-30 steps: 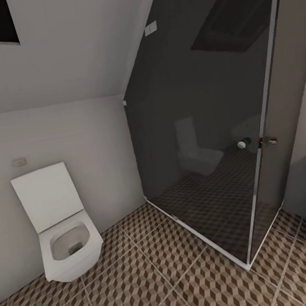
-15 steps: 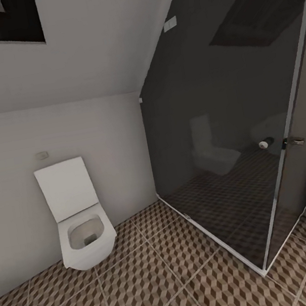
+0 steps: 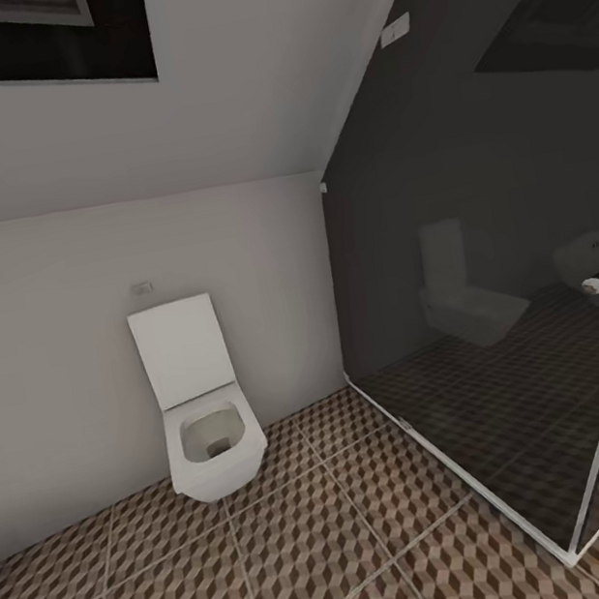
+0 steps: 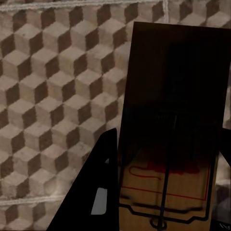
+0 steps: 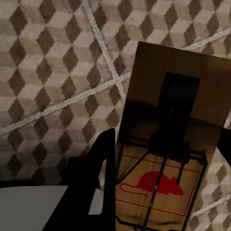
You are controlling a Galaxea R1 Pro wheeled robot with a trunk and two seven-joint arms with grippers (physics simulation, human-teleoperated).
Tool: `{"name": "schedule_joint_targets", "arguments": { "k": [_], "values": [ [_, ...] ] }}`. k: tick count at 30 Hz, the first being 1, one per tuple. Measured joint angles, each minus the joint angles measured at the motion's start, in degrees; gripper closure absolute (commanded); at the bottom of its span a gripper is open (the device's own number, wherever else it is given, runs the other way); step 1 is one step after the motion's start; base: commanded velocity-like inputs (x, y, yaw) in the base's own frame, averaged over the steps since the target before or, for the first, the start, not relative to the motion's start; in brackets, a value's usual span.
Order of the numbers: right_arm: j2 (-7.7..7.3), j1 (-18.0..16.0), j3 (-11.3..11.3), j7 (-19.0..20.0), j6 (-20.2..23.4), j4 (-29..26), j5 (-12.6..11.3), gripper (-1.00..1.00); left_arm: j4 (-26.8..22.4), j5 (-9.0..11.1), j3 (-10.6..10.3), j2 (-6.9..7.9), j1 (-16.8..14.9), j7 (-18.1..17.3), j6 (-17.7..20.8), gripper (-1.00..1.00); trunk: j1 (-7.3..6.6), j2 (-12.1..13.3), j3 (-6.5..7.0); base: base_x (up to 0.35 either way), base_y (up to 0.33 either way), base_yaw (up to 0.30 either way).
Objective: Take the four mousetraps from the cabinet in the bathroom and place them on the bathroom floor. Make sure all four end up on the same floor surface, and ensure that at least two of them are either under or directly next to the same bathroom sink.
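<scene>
**Two mousetraps in hand, one per gripper, over the cube-tiled floor**

While the head view looks across the bathroom, two mousetraps can be counted in the wrist views: one in the left gripper [image 4: 163, 192] and one in the right gripper [image 5: 161, 192]. The left mousetrap [image 4: 171, 130] fills the right half of its frame, a tan board deep in shadow, with dark wire and red print near the bottom edge. It sits between the two dark fingers, one finger [image 4: 98, 192] rising at lower centre and the other just showing at the right edge, so the left pincer is pinching that trap by its sides. The right mousetrap [image 5: 168, 154] stands in the right half of its frame, its red mouse print and black spring wire plain to see; a dark finger [image 5: 101, 183] presses its left side and the other touches it at the right edge, so this pincer is pinching its trap too.

Behind both traps lies the bathroom floor [image 4: 57, 96], brown and cream cube tiles with pale grout.

In the head view, one white toilet [image 3: 200, 405] with raised lid stands at centre left against the white wall. One dark glass shower enclosure [image 3: 497, 304] takes up the right side, reflecting the toilet. A dark skylight [image 3: 28, 43] sits upper left in the sloped ceiling.
</scene>
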Motion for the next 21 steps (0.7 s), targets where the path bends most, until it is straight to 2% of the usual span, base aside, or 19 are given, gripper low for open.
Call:
{"name": "schedule_joint_targets", "arguments": {
  "k": [12,21],
  "values": [
    [0.08,0.0,0.0,0.0,0.3,0.0,-0.1,1.00,-0.1,-0.3,-0.2,-0.34,0.0,0.2,0.4,1.00,0.00,0.0,0.00,0.008,0.000,0.300],
    [0.06,0.0,0.0,0.0,0.3,0.0,-0.1,1.00,-0.2,0.0,-0.2,-0.22,0.0,0.4,0.4,1.00,-0.03,0.0,0.00,0.244,0.000,0.300]
  ]
}}
